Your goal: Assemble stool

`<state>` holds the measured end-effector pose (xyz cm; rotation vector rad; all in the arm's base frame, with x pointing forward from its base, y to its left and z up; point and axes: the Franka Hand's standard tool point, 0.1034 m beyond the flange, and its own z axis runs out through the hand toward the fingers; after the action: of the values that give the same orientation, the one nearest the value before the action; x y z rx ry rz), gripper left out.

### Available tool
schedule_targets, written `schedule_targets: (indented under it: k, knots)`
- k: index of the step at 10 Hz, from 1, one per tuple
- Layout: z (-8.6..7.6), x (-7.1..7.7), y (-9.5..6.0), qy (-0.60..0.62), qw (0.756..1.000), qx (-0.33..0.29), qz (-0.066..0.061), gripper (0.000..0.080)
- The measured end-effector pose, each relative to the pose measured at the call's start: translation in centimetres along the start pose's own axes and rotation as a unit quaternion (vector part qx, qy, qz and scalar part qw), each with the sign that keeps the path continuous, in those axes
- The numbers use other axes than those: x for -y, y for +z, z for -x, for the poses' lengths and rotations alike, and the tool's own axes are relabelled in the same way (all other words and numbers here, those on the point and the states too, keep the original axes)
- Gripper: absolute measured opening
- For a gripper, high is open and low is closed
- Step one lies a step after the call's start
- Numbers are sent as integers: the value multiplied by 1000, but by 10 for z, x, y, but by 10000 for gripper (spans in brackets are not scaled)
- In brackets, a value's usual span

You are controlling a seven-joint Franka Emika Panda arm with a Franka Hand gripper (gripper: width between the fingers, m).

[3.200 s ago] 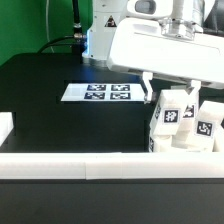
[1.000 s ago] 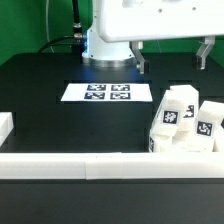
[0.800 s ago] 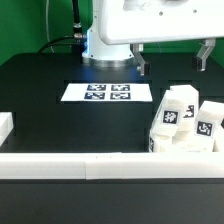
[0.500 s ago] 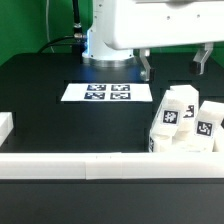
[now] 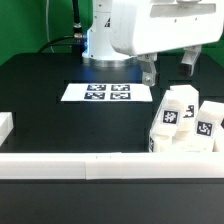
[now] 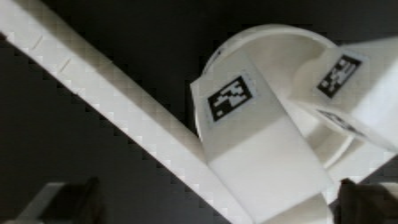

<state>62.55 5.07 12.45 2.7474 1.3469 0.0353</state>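
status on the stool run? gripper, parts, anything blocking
Gripper open, empty, hovering above the stool legs. Legs clustered upright against the white border rail, none gripped. Marker board flat on the table, apart from the legs; nothing blocking the descent.

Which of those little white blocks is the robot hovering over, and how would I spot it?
Find the long white rail along the table's near edge and follow it toward the exterior view's right. Several tagged white legs stand there; it is the tall leg, nearest the marker board, below the open jaws.
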Motion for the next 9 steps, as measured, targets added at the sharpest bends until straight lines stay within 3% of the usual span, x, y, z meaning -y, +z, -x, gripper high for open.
schedule_targets:
  k: [5, 9]
  knots:
    - [4, 0, 13, -211, 977, 35, 9, 648]
    - [8, 3, 26, -234, 971, 49, 5, 648]
